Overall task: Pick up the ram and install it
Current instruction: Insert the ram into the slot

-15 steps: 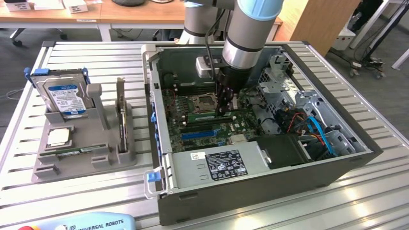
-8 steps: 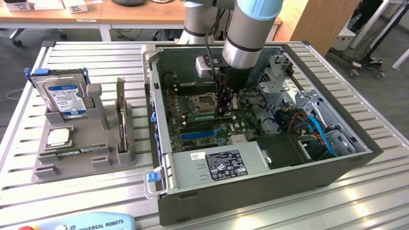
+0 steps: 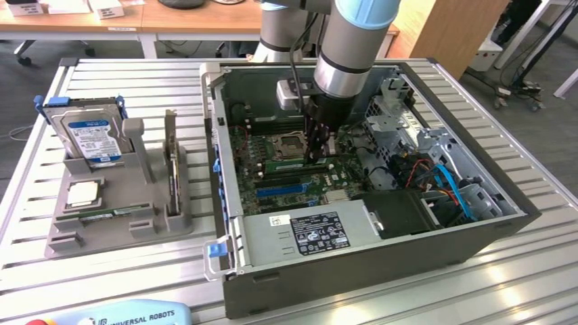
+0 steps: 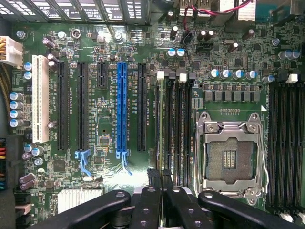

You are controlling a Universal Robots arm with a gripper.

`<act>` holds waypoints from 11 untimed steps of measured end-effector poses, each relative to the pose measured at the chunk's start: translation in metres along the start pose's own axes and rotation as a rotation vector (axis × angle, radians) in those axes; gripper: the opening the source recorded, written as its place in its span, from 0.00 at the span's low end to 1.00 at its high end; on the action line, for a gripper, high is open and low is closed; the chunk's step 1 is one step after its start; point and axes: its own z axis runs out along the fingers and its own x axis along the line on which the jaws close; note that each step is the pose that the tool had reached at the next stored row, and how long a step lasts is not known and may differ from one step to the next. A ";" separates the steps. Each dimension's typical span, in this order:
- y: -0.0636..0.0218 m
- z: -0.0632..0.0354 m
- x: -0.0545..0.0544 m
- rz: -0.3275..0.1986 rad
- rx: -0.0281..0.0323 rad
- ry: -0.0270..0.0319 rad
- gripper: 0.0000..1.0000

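In the exterior view, the arm reaches down into the open computer case [image 3: 380, 267], which stands on the slatted table [image 3: 108, 284]. The gripper [image 3: 316, 157] hangs low over the motherboard, just beside the open processor socket [image 3: 291, 143]. Toward the exterior view's left, well apart from the case, sits a grey holder [image 3: 118, 235]. A hard drive [image 3: 91, 139] with a blue label stands upright at its back, and a square silver processor chip [image 3: 81, 194] lies in front of that. At the holder's front edge lies a narrow green stick that looks like another ram [image 3: 99, 215] — flat in its trough, far from the gripper.

In the wrist view, the gripper [image 4: 160, 172] has its two dark fingers [image 4: 153, 183] pressed together, and the ram, a thin green stick seen edge-on, is between them. They point at the black memory slots [image 4: 174, 124] between the blue expansion slot [image 4: 122, 107] and the processor socket [image 4: 232, 151] — its metal frame is open and the contact field bare.
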 end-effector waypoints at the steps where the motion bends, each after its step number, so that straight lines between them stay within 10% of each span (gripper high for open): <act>1: 0.0000 0.0000 0.000 0.000 0.0000 -0.0001 0.11; 11: 0.0002 0.0023 0.000 0.005 0.0002 -0.0003 0.11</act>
